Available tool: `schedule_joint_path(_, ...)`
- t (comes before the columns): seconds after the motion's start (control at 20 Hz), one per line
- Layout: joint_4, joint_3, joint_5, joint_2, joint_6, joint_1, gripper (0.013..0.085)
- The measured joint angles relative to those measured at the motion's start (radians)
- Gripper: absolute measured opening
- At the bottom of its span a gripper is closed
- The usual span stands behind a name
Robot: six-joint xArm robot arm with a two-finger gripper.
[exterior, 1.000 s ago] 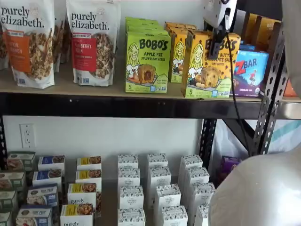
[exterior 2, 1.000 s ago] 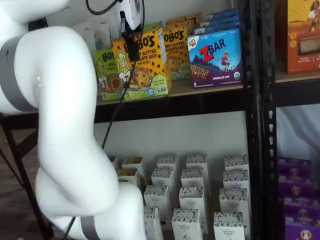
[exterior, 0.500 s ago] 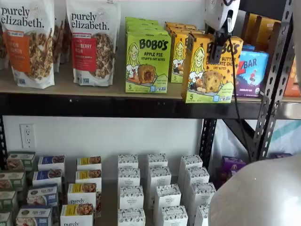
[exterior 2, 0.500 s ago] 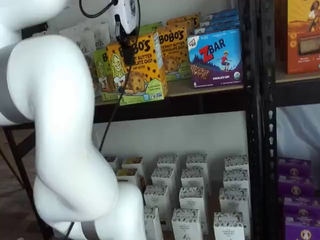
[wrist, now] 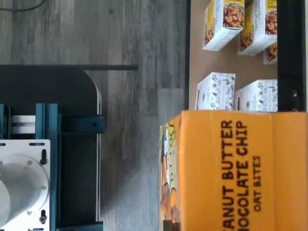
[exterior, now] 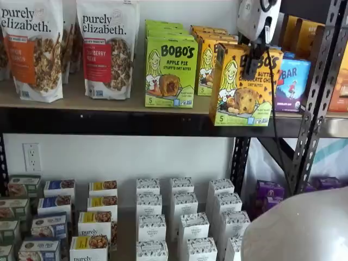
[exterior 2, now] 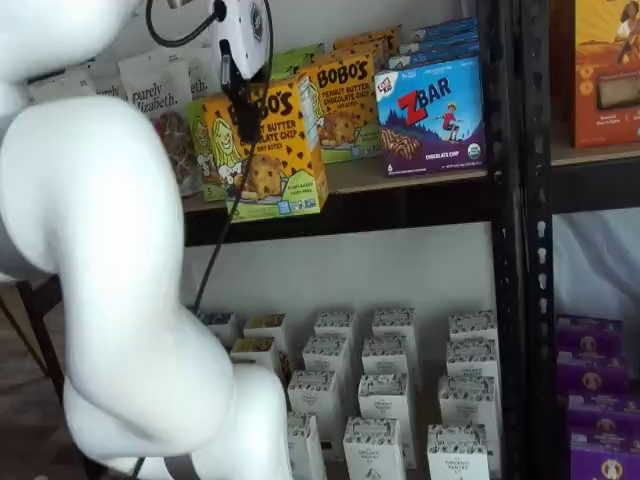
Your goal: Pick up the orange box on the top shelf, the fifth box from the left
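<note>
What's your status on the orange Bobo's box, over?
Gripper shut on the orange Bobo's box. Box out past the top shelf front rail, overhanging it. ZBar box beside it, clear. Nothing in the way.

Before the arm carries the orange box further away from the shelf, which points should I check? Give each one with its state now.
1. Pincer shut on the orange box: ok, the black fingers clamp its upper part in both shelf views.
2. Box out past the top shelf front rail: ok, it hangs in front of the rail.
3. Box level: not ok, it tilts slightly.
4. Neighbouring ZBar box and green Bobo's box undisturbed: ok, both upright.
5. Cable free of the box: cannot tell.
</note>
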Motion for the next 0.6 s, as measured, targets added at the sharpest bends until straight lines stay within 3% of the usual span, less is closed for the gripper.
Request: schedule_joint_path(0.6, -0.039, 0.137, -0.036, -0.121, 0.033, 0.046, 0.0210)
